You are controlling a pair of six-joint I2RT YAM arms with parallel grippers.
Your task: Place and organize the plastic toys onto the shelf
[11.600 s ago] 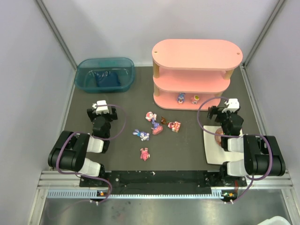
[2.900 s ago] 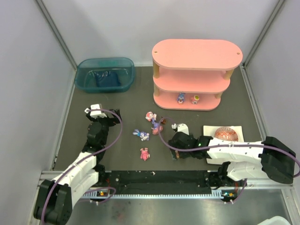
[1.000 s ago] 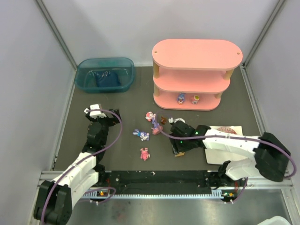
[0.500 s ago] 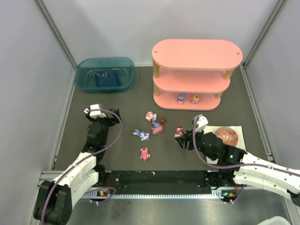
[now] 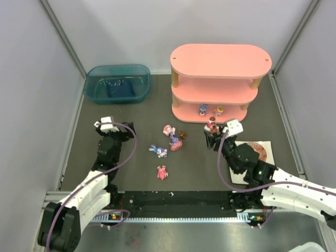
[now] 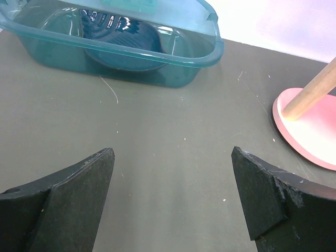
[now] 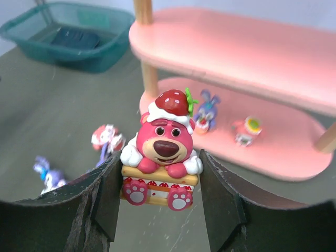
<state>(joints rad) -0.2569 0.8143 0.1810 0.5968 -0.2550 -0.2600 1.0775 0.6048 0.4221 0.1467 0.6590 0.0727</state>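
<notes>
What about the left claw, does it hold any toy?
No, the left claw stands wide open above the dark table, and nothing is in it.

my left claw (image 6: 170,197) is wide open, arm bent forward; right arm's stretched ahead, right claw (image 7: 160,191) pinching a bear toy (image 7: 164,149).

- right hand (image 7: 161,185) grips a pink plastic bear figurine (image 7: 164,143) with a strawberry cap, upright between both fingers;
- behind it, a pink oval-boarded shelf (image 7: 252,52) with wooden posts; its lowest board carries a blue bunny figurine (image 7: 207,111) and a small pink figurine (image 7: 248,129);
- left, on the dark surface (image 7: 52,110): a pink-white figurine (image 7: 106,139), a blurred purple-blue bunny (image 7: 47,173); a teal translucent plastic bin (image 7: 68,39) beyond
</notes>
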